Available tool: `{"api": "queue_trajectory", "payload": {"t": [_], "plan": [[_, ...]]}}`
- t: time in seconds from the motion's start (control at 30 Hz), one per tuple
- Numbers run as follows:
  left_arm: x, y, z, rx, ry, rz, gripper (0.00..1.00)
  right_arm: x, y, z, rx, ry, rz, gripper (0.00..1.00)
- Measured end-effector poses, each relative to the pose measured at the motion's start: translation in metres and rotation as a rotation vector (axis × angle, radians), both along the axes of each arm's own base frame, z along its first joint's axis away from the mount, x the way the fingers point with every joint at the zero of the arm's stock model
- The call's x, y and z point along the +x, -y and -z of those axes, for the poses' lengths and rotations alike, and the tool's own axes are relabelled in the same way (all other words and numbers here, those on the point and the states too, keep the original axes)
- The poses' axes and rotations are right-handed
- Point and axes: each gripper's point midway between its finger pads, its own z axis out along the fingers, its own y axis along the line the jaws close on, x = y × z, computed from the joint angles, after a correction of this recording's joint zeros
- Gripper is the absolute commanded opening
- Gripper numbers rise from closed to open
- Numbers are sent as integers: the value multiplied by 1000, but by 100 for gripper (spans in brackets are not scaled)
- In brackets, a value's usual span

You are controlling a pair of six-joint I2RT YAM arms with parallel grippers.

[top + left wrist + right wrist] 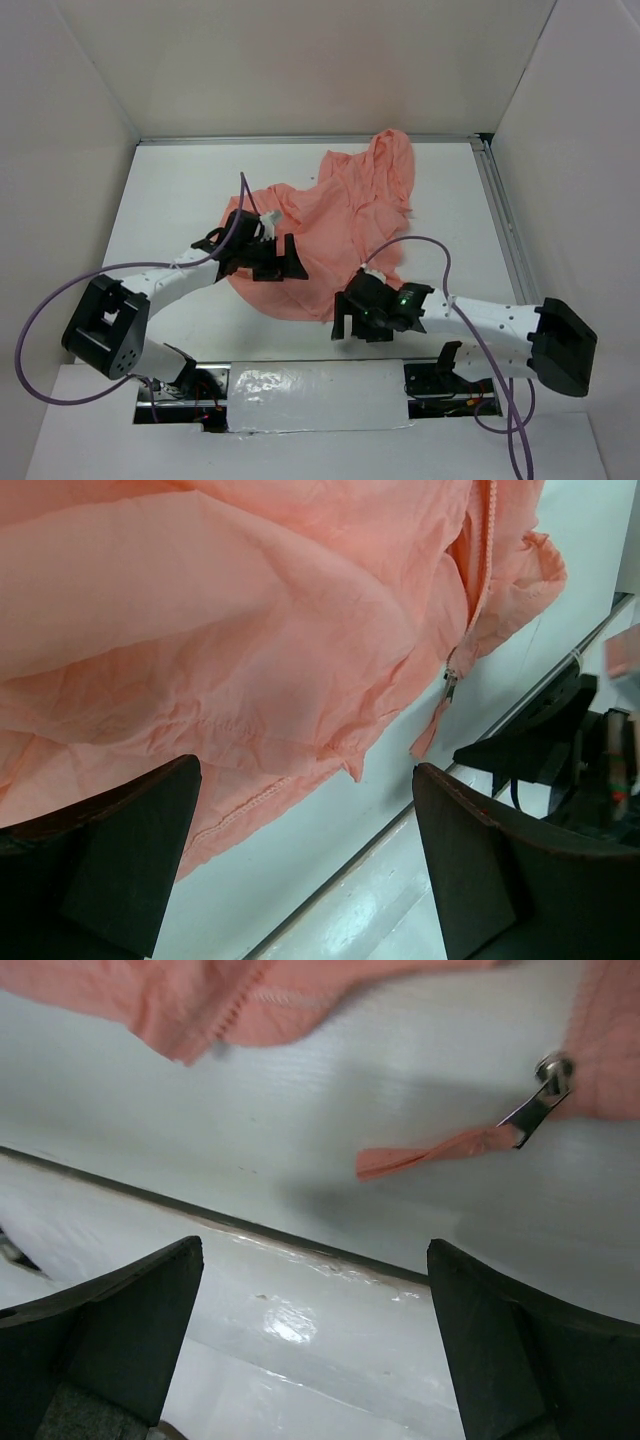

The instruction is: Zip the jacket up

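Observation:
The salmon-pink jacket [340, 215] lies crumpled on the white table, its hood end toward the back. My left gripper [284, 264] hovers over its near-left hem, open and empty. In the left wrist view the fabric [230, 630] fills the top above my open gripper [306, 800], and the zipper slider [451, 676] hangs at the right below a line of zipper teeth [487, 540]. My right gripper [352, 326] is open and empty just in front of the jacket's near edge. In the right wrist view the metal zipper pull [537, 1108] with its pink tab [430, 1155] lies beyond my open gripper [315, 1270].
White walls enclose the table on three sides. A metal rail [505, 230] runs along the right edge. A taped seam [250, 1230] crosses the near table edge under my right gripper. Purple cables [40, 320] loop beside both arms.

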Motion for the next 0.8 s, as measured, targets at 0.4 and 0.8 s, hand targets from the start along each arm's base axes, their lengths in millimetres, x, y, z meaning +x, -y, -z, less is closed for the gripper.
{"api": "queue_trajectory", "payload": {"t": [0.4,0.8], "plan": [[-6,-3,-28,-39,78,4,99,82,72,-45,-88,225,239,100],[-31,-16,-31,-36,78,-1,99,91,105,12,-358,98,183,99]]}}
